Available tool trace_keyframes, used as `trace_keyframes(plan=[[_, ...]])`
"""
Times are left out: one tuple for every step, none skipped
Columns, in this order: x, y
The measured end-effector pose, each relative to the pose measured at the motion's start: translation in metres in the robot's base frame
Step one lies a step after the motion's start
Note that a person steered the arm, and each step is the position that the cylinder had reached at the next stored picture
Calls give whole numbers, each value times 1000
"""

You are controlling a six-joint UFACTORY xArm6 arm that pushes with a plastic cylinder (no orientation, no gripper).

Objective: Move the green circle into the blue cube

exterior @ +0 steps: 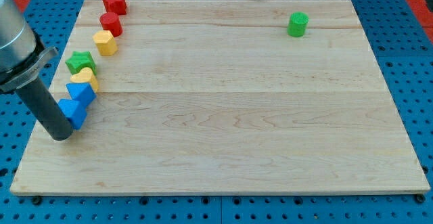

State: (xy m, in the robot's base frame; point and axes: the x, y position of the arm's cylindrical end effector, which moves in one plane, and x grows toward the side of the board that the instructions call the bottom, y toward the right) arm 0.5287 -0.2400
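The green circle (298, 24) is a short green cylinder standing alone near the view's top right of the wooden board (223, 116). The blue cube (73, 112) sits at the view's left edge of the board. My tip (61, 136) rests on the board just below and left of the blue cube, touching or almost touching it. The dark rod rises from there to the view's upper left. The green circle is far from both, across the board.
A curved row of blocks runs up the left side: a blue triangle (82, 93), a yellow block (85, 79), a green star (81, 62), a yellow hexagon (105, 42), a red cylinder (111, 24) and a red star (115, 3). A blue pegboard surrounds the board.
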Motion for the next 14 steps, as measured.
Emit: trace_keyframes(plan=[[0,0],[11,10],[25,78],[0,164],[-36,246],[-70,342],[-105,423],[-155,486],[-215,497],[-262,482],[-261,420],[-232,366],[-229,331],[-243,314]])
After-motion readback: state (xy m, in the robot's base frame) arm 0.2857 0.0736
